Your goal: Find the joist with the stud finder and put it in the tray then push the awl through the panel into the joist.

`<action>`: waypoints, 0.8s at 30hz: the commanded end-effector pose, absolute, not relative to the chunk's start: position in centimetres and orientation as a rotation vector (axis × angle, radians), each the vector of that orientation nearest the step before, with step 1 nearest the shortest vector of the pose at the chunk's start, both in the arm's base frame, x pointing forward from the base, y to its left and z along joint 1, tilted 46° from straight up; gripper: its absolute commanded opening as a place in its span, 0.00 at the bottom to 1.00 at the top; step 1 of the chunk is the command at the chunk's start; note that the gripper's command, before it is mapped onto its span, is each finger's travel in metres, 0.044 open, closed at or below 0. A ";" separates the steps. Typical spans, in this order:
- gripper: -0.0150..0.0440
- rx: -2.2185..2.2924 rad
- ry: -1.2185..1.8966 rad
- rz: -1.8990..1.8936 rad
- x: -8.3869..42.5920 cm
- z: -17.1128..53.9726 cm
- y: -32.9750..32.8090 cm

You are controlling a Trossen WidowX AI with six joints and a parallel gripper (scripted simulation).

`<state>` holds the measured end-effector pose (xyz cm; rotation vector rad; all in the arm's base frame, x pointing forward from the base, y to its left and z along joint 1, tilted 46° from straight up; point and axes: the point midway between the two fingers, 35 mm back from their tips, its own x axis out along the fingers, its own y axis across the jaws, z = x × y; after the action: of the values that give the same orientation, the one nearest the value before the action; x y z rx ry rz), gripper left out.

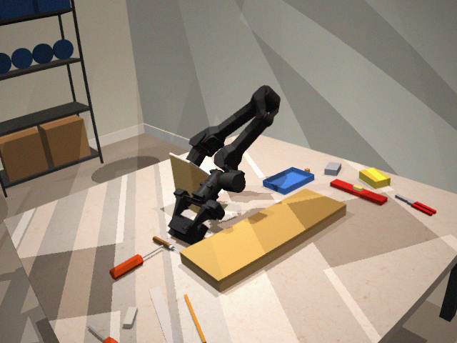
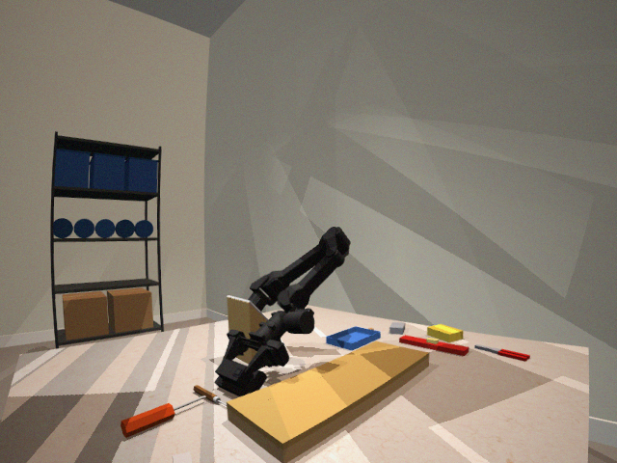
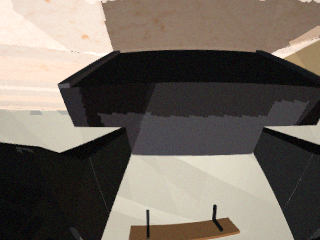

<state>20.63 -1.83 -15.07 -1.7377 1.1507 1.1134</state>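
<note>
Dark stud finder (image 1: 187,230) (image 2: 239,378) (image 3: 200,100) tilted above the table, beside the near end of the floor panel (image 1: 260,238) (image 2: 329,383). Gripper (image 1: 194,217) (image 2: 250,363) (image 3: 192,131) spread wide, apparently clamped on its narrower neck. Looks stiff and boxy, probably light; likely to pivot if dragged by its broad foot. Best held squarely at the neck, foot level. For the awl (image 1: 162,241) (image 2: 204,393), best gripped around the wooden handle.

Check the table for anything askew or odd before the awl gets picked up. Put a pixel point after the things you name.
One thing: the orange screwdriver (image 1: 127,266) (image 2: 148,420) lies with its shaft tip right at the awl (image 1: 161,241) (image 2: 203,393), perhaps touching; I cannot tell. That looks untidy, and might snag a grasp. No spill or damage shows.
</note>
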 end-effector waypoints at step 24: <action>1.00 -1.738 1.151 1.113 20.6 -14.9 -1.8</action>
<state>20.64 -1.83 -15.05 -1.7380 1.1505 1.1130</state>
